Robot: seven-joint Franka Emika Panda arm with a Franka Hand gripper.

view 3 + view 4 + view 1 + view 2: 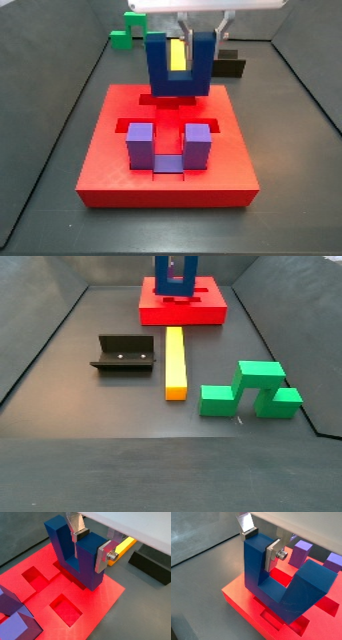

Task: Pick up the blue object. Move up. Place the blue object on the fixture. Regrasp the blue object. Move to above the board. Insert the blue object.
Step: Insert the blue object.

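The dark blue U-shaped object (83,564) stands upright, prongs up, with its base just above the red board (100,614) near the board's edge. My gripper (91,543) is shut on one prong, with a silver finger on each side. Both wrist views show this, also at the gripper (261,544) and the blue object (298,587). In the side views the gripper (201,40) holds the blue object (158,62) at the board's (167,185) far end. The black fixture (127,356) stands empty on the floor.
A lighter purple U-shaped block (167,148) sits in the board near its other end. A yellow bar (174,361) lies beside the fixture. A green block (251,391) stands on the floor. Dark walls enclose the floor.
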